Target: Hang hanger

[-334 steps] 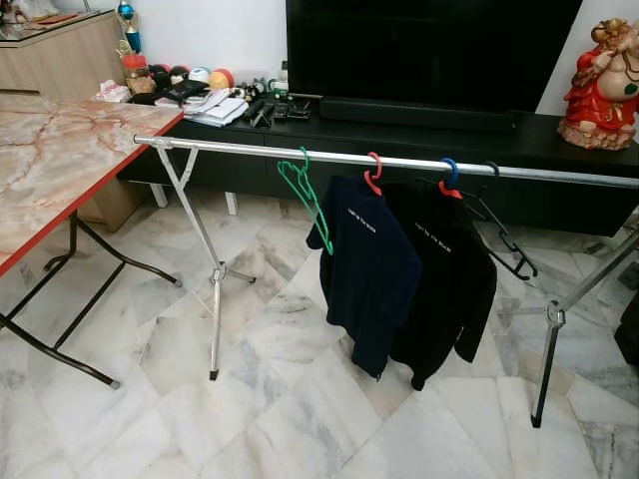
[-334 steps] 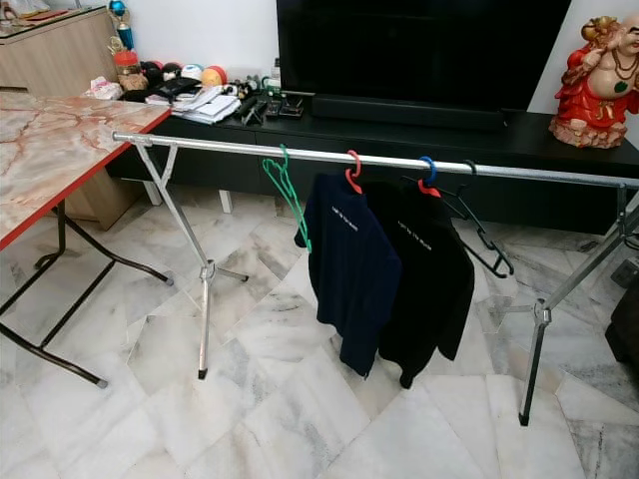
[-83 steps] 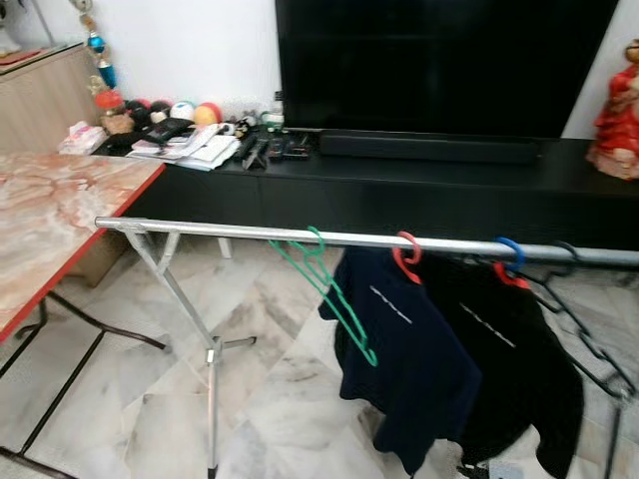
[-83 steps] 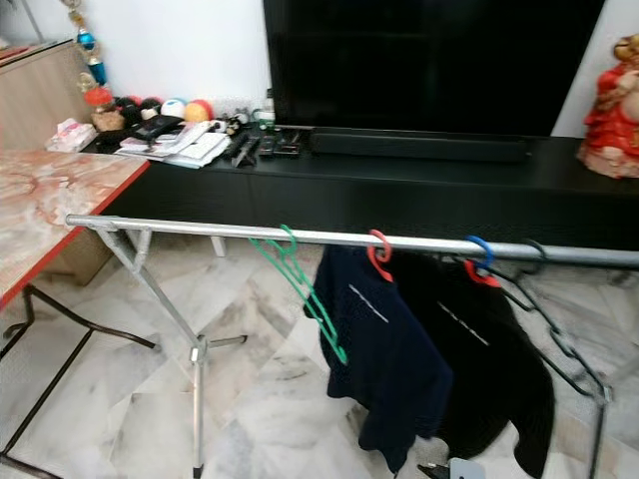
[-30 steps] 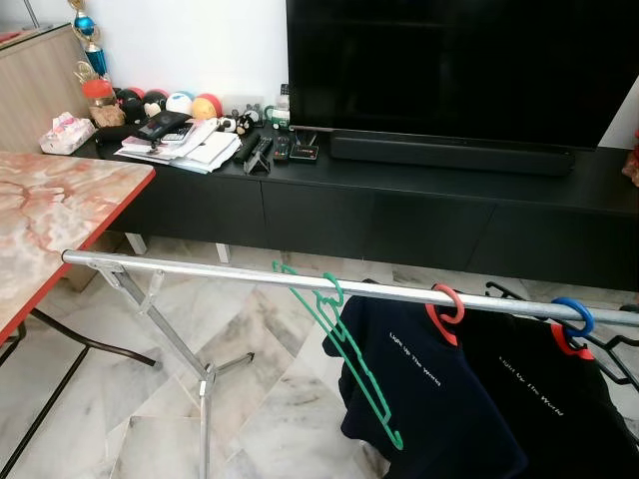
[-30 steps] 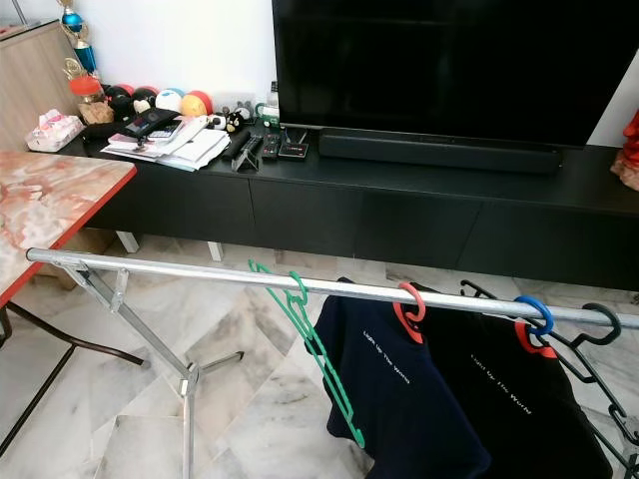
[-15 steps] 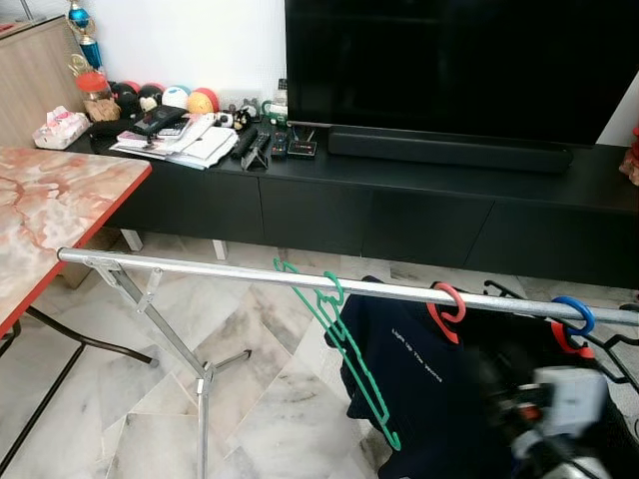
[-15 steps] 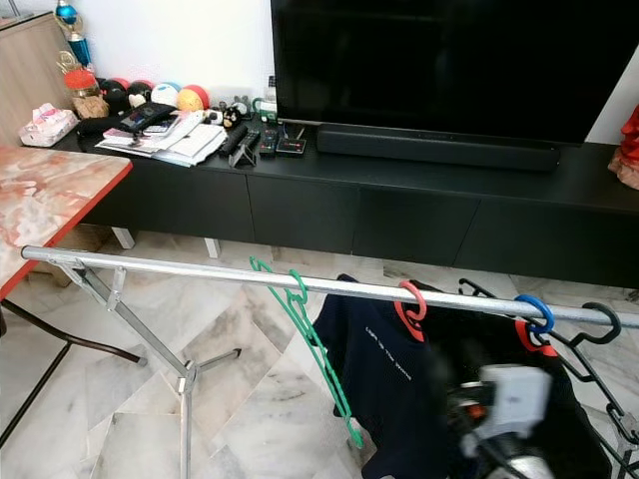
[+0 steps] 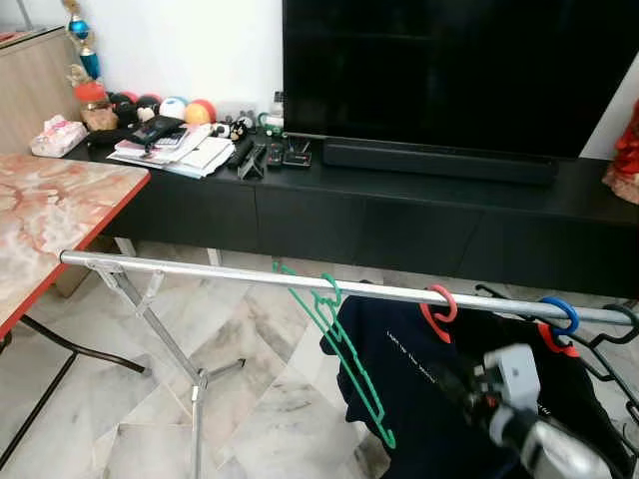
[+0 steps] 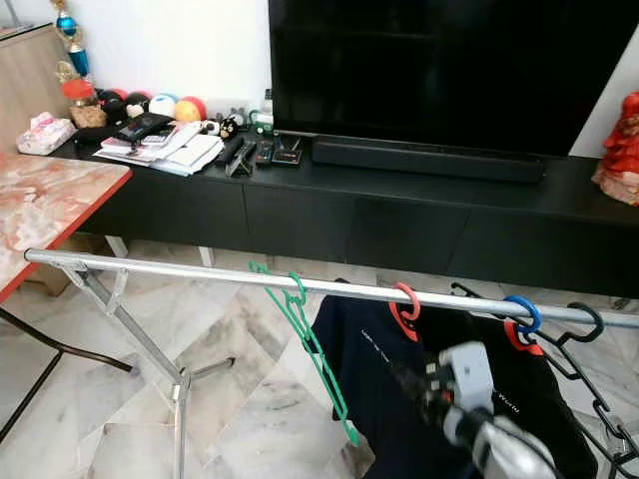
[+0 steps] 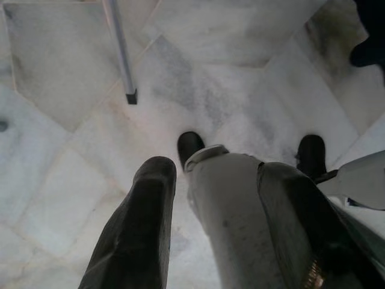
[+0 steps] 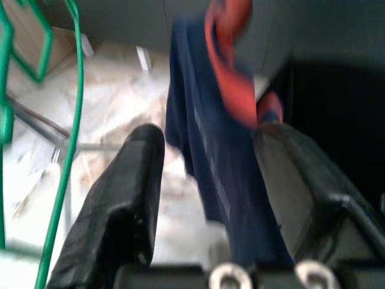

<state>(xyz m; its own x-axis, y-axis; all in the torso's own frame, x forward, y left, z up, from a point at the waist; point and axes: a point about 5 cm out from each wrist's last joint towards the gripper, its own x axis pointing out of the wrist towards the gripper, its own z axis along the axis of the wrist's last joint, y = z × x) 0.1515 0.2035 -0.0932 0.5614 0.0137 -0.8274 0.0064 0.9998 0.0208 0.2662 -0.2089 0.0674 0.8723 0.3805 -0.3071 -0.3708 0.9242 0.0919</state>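
A silver clothes rail (image 9: pixel 200 271) runs across in front of me. An empty green hanger (image 9: pixel 344 354) hangs tilted near its middle. To its right a red hanger (image 9: pixel 436 305) carries a navy shirt (image 9: pixel 399 389), then a blue hanger (image 9: pixel 557 317) with a black shirt, then an empty black hanger (image 10: pixel 584 349). My right arm (image 10: pixel 469 394) reaches up in front of the shirts, blurred. In the right wrist view my right gripper (image 12: pixel 207 135) is open, with the navy shirt and red hanger (image 12: pixel 231 66) just beyond its fingers and the green hanger (image 12: pixel 60 150) to one side. My left gripper (image 11: pixel 219 171) hangs open over the floor.
A marble-topped folding table (image 9: pixel 50 215) stands at the left. Behind the rail, a long black TV cabinet (image 9: pixel 399 215) carries a TV, a soundbar and clutter. The rail's crossed leg (image 9: pixel 195 384) stands on the marble floor. A red figurine (image 10: pixel 621 135) sits at the far right.
My right arm has moved up and to the left in front of the shirts, closer to the red hanger. The hangers have not moved; the camera shifted slightly.
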